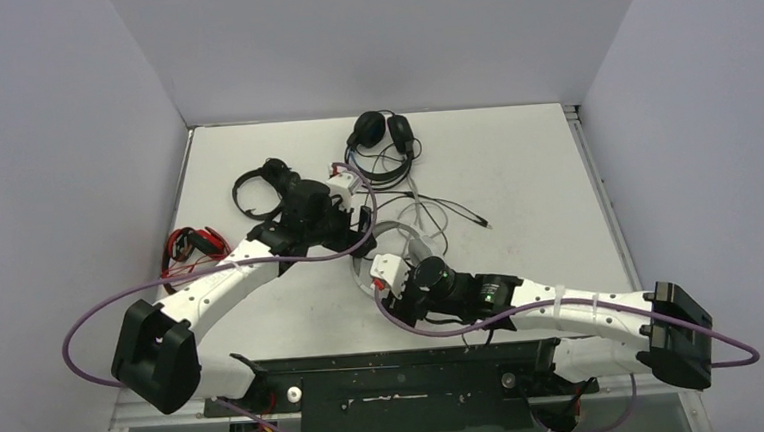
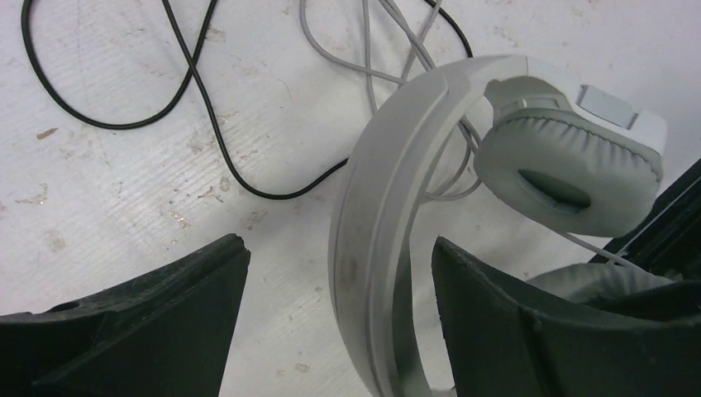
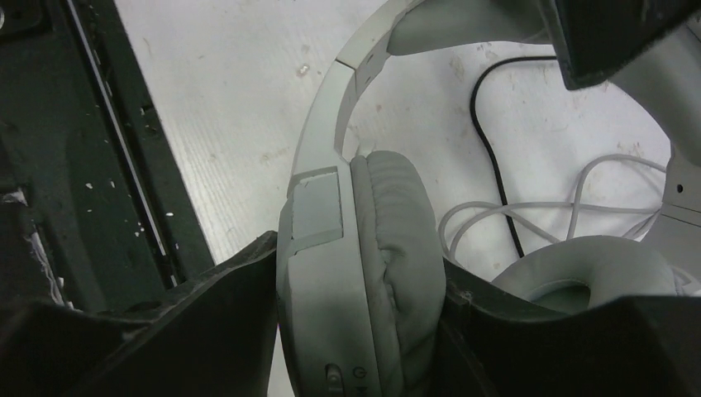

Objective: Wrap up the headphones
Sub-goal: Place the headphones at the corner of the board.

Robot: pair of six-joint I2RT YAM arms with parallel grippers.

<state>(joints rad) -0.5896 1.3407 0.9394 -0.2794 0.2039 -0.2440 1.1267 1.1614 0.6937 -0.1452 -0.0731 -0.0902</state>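
**Right tool (image 3: 360,285) is clamping the white headset (image 3: 388,223) by one ear cup (image 3: 397,248); left tool (image 2: 339,256) is hanging open around the headband (image 2: 388,165).**
The white headset is sitting near the middle of the table (image 1: 537,186), between the two tools. The left fingers (image 2: 165,314) are standing clear of the band on both sides. Its grey cable (image 2: 388,50) is lying loose, crossing a black cable (image 2: 198,91). A red-and-black headset (image 1: 194,245) is lying at the left edge, and a black headset (image 1: 383,134) at the far edge.
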